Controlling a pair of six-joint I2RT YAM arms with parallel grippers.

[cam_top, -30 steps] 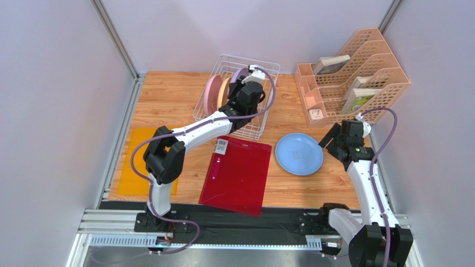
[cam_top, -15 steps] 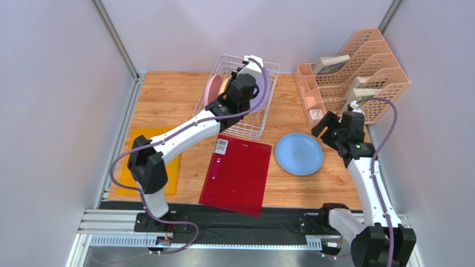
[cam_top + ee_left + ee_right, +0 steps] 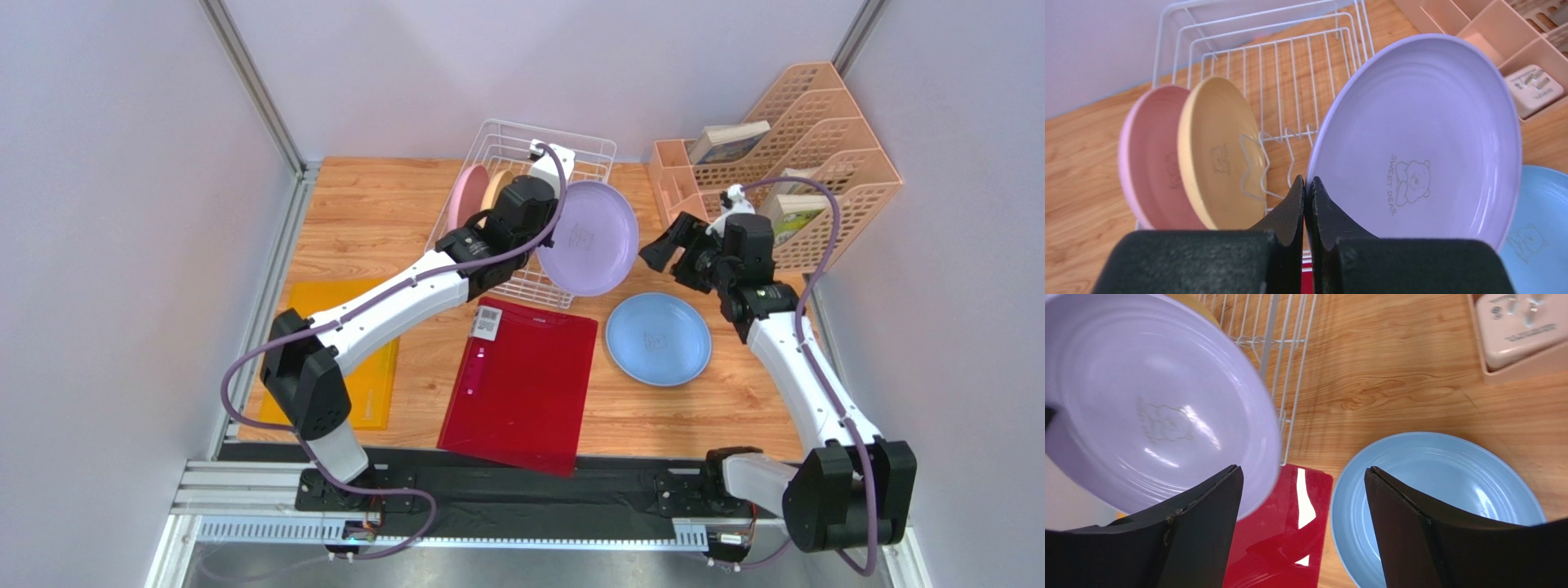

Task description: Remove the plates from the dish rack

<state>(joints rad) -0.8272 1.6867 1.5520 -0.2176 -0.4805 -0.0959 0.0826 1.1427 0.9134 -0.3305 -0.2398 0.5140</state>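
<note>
My left gripper point(image 3: 548, 211) point(image 3: 1307, 184) is shut on the rim of the lilac plate point(image 3: 590, 238) point(image 3: 1425, 141) and holds it tilted in the air, beside the right edge of the white wire dish rack point(image 3: 530, 137) point(image 3: 1229, 24). The pink plate point(image 3: 467, 196) point(image 3: 1146, 171) and the tan-yellow plate point(image 3: 496, 186) point(image 3: 1214, 159) stand upright in the rack. The light blue plate point(image 3: 659, 339) point(image 3: 1438, 478) lies flat on the table. My right gripper point(image 3: 660, 249) point(image 3: 1303, 478) is open and empty, just right of the lilac plate point(image 3: 1149, 410).
A red clipboard point(image 3: 520, 382) lies in front of the rack. A peach lattice organizer point(image 3: 785, 147) holding books stands at the back right. An orange mat point(image 3: 329, 355) lies at the left. Walls close both sides.
My left gripper has lifted the lilac plate out of the rack and swung it to the right. My right arm has moved up and left toward the plate.
</note>
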